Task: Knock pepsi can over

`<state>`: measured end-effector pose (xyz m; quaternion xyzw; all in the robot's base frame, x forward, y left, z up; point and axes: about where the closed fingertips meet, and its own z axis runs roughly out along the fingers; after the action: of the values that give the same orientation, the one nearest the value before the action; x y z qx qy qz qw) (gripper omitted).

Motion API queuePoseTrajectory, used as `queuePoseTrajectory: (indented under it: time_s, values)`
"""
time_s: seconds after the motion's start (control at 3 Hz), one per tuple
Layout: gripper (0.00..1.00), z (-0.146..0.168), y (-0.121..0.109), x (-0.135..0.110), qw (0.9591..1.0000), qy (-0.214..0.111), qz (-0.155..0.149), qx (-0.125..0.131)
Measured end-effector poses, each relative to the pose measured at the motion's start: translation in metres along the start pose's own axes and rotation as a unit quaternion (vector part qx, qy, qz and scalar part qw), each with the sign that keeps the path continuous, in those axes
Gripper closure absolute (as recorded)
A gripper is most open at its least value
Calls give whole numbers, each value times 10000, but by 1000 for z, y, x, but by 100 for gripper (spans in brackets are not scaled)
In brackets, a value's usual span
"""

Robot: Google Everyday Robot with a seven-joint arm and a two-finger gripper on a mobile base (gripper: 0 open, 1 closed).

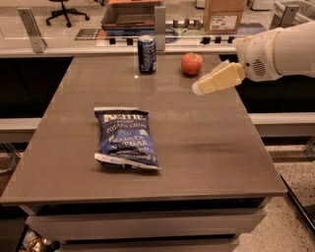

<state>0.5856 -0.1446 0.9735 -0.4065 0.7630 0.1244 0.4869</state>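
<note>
The pepsi can is a small dark blue can with a silver rim. It stands upright near the far edge of the brown table. My gripper comes in from the right on a white arm, its cream-coloured fingers pointing left over the table. It is right of the can and apart from it, just below and right of a red apple.
A flat blue chip bag lies on the table's left-middle. Behind the table runs a counter with a glass rail, a cardboard box and a tray. The table's right edge drops to the floor.
</note>
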Motion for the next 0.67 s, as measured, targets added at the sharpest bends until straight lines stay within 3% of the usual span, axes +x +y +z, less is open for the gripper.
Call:
queuePoseTrajectory:
  time_s: [0.33,0.67]
  values:
    - [0,31,-9,-11,9995,-275,133,76]
    - [0,60,-26,-17,9990,-322,233,208]
